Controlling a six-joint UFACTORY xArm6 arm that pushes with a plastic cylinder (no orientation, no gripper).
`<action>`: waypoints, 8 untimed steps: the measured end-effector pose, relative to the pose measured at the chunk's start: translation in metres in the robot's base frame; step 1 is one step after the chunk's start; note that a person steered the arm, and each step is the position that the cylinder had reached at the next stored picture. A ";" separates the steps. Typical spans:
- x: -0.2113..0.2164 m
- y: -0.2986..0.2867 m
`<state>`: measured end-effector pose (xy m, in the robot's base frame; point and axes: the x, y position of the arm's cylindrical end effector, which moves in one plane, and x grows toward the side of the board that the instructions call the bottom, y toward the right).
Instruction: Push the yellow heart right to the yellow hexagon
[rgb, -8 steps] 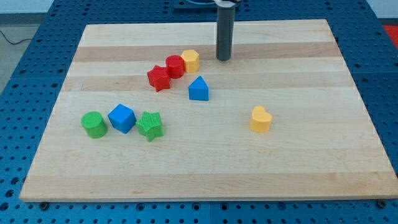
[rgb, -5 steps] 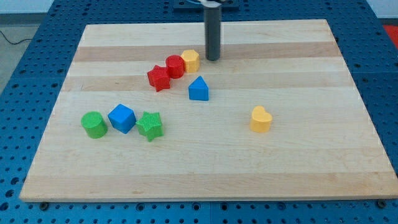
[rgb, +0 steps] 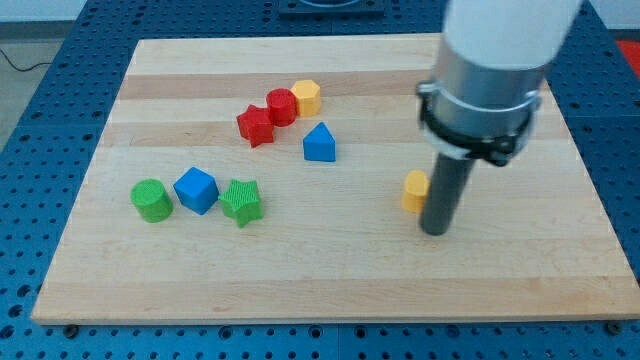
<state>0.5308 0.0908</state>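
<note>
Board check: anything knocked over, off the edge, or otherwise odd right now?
Nothing stands out. All blocks sit flat on the board. My tip is down at the yellow heart, on its right, partly hiding it. The yellow hexagon sits beside the red blocks.

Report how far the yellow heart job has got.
Done: my tip is down at the yellow heart, on its right side toward the view's bottom, partly hiding it. In hand: lining up the push; I cannot tell whether the rod touches the heart yet. Left: the whole journey. The yellow hexagon sits far off toward the view's upper left beside the red cylinder, with the blue block near the path.
</note>
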 end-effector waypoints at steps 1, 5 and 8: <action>-0.008 -0.023; -0.125 0.067; -0.122 -0.003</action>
<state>0.4089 0.0876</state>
